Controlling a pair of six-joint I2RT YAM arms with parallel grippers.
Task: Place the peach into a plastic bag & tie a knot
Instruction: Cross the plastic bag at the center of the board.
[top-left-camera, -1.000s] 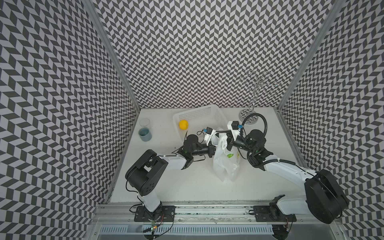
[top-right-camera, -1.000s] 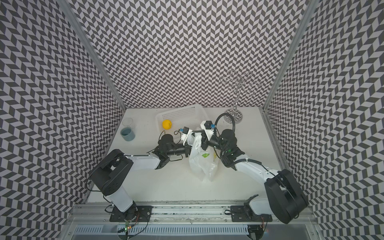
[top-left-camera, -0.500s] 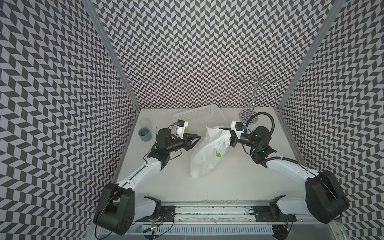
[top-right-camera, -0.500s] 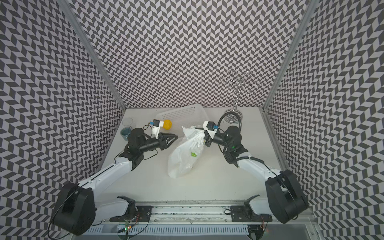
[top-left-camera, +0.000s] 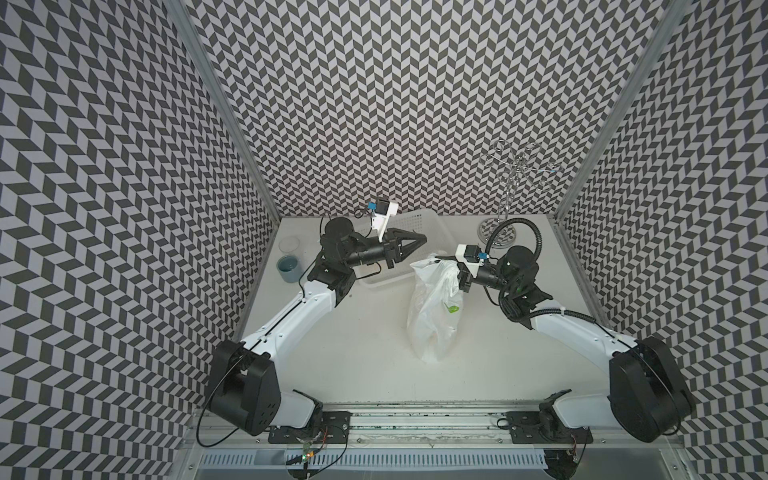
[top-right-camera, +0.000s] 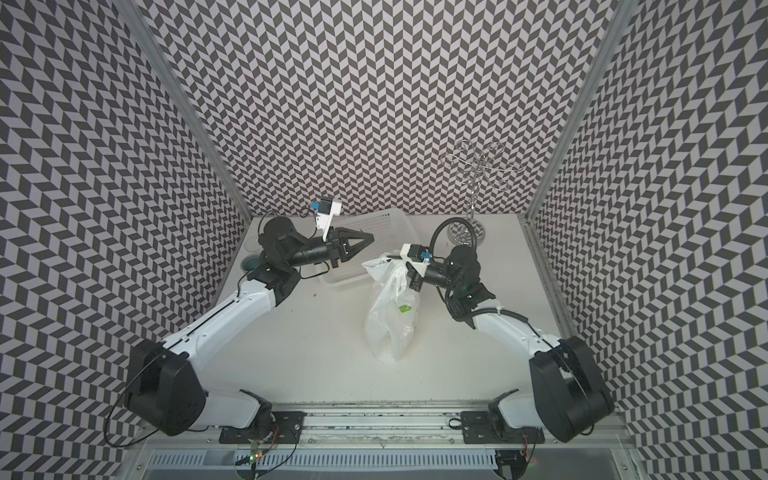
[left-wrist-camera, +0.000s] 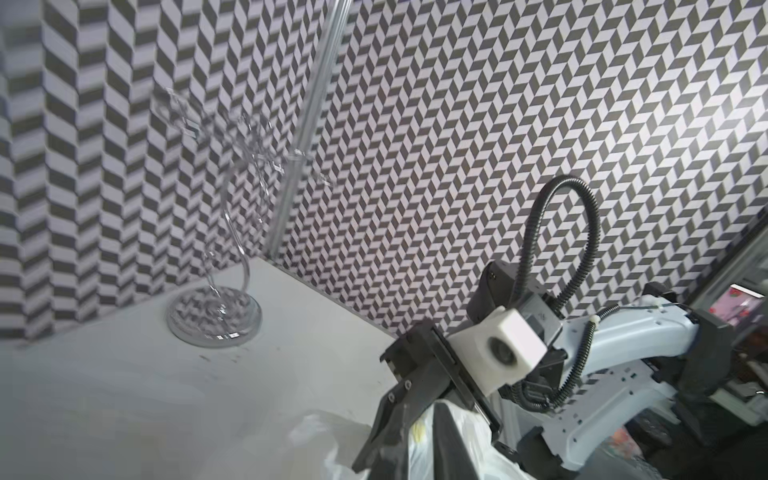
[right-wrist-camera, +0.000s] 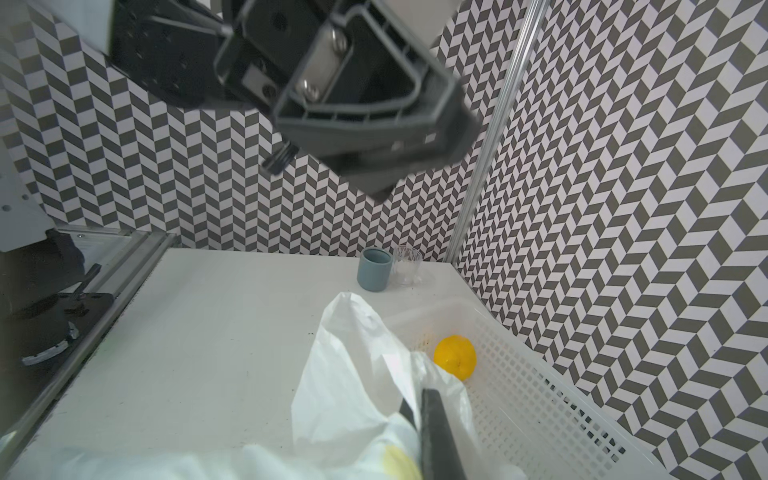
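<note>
Left jaws: the left gripper (top-left-camera: 420, 240) is raised over the white perforated basket (top-left-camera: 388, 281), tips together with nothing between them.
Right jaws: the right gripper (top-left-camera: 461, 278) is clamped on the upper edge of the plastic bag (top-left-camera: 432, 316).
Plastic bag: hangs from that grip, its lower end swinging free above the surface (top-left-camera: 365, 357), just beside the basket.
Peach: the peach (right-wrist-camera: 455, 357) is in the bag; another, orange-yellow fruit lies in the basket; both top views hide it under the left gripper.
Far left corner: grey-blue cup (top-left-camera: 289, 268) beside a clear glass (top-left-camera: 289, 244).
Far right corner: wire stand (top-left-camera: 496, 235).

Overhead pair, wrist close-ups sharing bag (right-wrist-camera: 353, 395)
</note>
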